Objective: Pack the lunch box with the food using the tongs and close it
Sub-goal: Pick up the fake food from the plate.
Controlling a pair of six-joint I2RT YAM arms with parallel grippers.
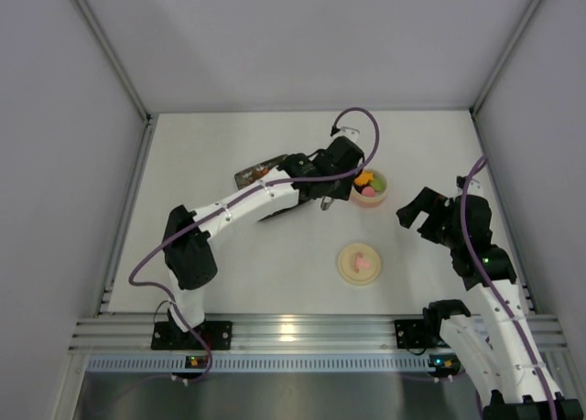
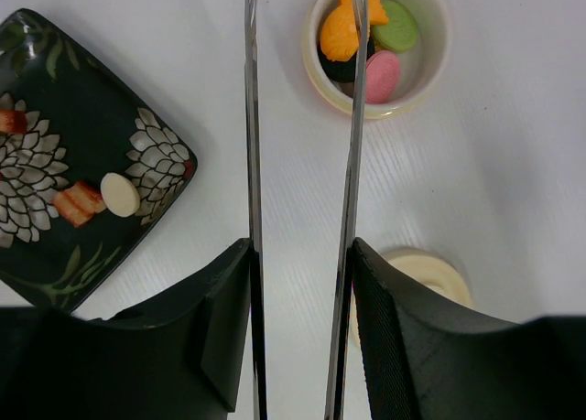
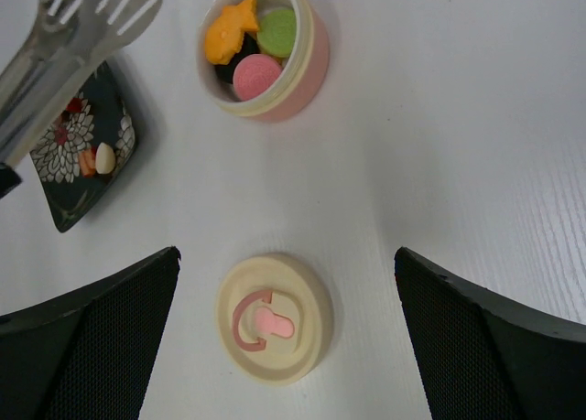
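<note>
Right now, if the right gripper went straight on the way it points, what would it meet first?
Probably the lid, which lies on the table straight ahead of the open right gripper, though depth is hard to judge.

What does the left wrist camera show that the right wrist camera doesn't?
Left wrist only: the left gripper clamped on the tongs' two arms. Right wrist only: the whole lid with its pink knob, the tongs' slotted tips, and the open right gripper. Both: the lunch box holding orange, green, pink and black food, and the plate with more food on it.
</note>
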